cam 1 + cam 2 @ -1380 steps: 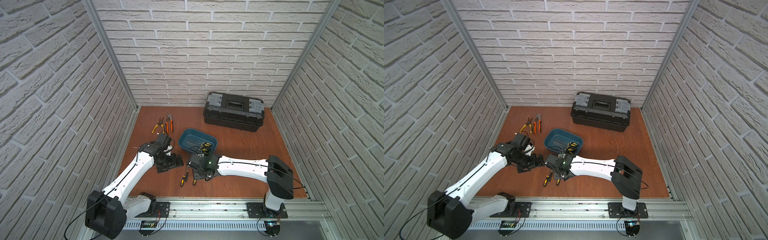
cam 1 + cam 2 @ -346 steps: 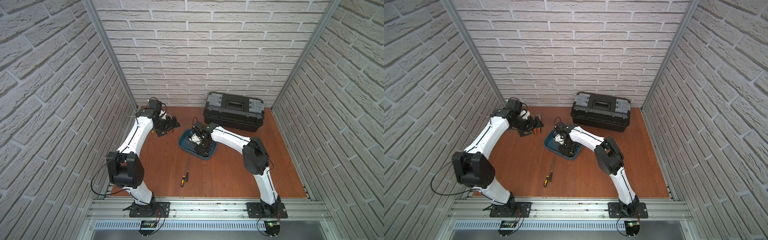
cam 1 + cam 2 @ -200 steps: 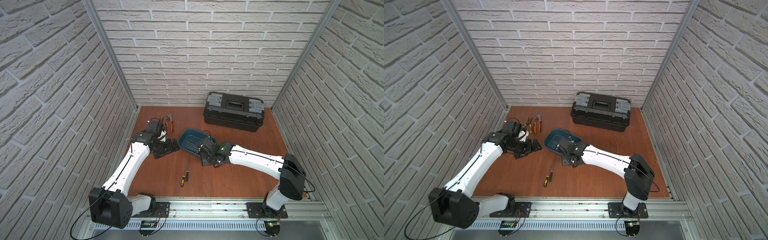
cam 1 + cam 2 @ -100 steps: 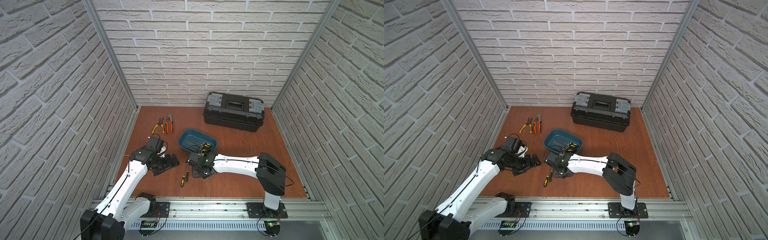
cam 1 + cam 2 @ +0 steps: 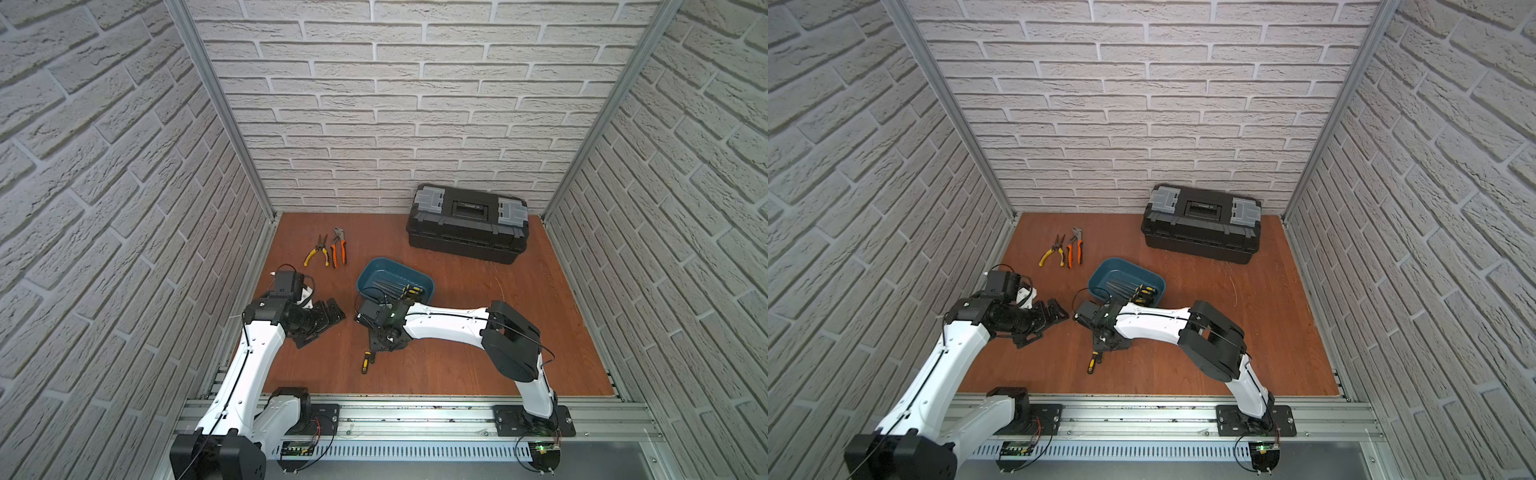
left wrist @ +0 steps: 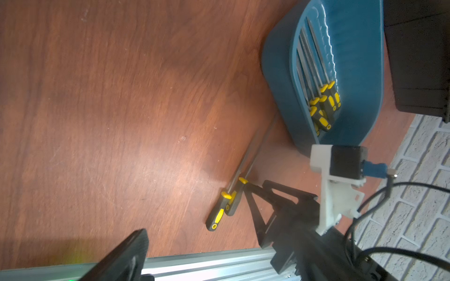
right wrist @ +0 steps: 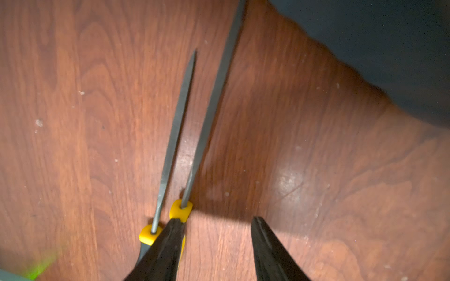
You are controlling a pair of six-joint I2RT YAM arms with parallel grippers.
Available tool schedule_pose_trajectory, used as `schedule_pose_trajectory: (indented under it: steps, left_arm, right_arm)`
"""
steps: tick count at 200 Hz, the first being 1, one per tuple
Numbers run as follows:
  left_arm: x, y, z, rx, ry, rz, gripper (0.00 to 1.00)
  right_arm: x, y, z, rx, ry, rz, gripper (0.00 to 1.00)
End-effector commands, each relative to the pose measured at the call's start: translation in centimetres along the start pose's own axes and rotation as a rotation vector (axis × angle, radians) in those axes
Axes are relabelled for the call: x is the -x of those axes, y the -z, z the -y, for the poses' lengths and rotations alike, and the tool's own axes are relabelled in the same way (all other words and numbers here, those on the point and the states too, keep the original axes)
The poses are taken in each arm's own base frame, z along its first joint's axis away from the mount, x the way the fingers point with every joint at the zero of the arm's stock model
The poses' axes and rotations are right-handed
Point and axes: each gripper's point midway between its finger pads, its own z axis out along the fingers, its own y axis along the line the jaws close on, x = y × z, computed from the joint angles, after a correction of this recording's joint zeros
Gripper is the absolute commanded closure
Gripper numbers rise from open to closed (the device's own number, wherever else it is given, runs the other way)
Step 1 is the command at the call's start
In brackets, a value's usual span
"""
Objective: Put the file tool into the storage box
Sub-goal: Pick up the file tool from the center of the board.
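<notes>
Right gripper [image 7: 215, 220] returned over two files [image 7: 175, 136] (jaws apart).

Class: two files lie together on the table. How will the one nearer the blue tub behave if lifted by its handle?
Its slim metal blade looks rigid: probably no flopping. Gripped at the handle, the long blade may tip downward. The neighbouring file, lying close, might get nudged.
</notes>
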Motion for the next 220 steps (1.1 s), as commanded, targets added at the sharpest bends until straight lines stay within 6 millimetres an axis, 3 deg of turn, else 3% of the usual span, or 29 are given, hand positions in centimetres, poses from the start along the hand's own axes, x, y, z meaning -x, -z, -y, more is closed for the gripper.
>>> schedule_pose_trajectory:
  steps: [1, 73, 141, 176, 220]
  left_arm:
    - [-0.1, 0.4, 0.4, -0.020, -0.020, -0.010, 0.02]
    - [-0.1, 0.4, 0.4, -0.026, -0.020, 0.004, 0.02]
    - [0.0, 0.7, 0.6, -0.028, -0.028, 0.009, 0.02]
    - [0.0, 0.7, 0.6, -0.028, -0.030, 0.006, 0.02]
    - [0.1, 1.1, 0.7, -0.022, -0.049, 0.010, 0.02]
  right_arm:
    - [-0.5, -0.1, 0.6, -0.061, 0.052, -0.011, 0.49]
    - [0.3, 1.3, -0.3, -0.048, 0.076, 0.036, 0.49]
    - [-0.1, -0.3, -1.4, -0.044, 0.092, -0.008, 0.49]
    - [-0.8, -0.8, -0.5, -0.088, 0.093, -0.034, 0.49]
    - [-1.9, -0.1, 2.4, -0.141, 0.079, -0.026, 0.51]
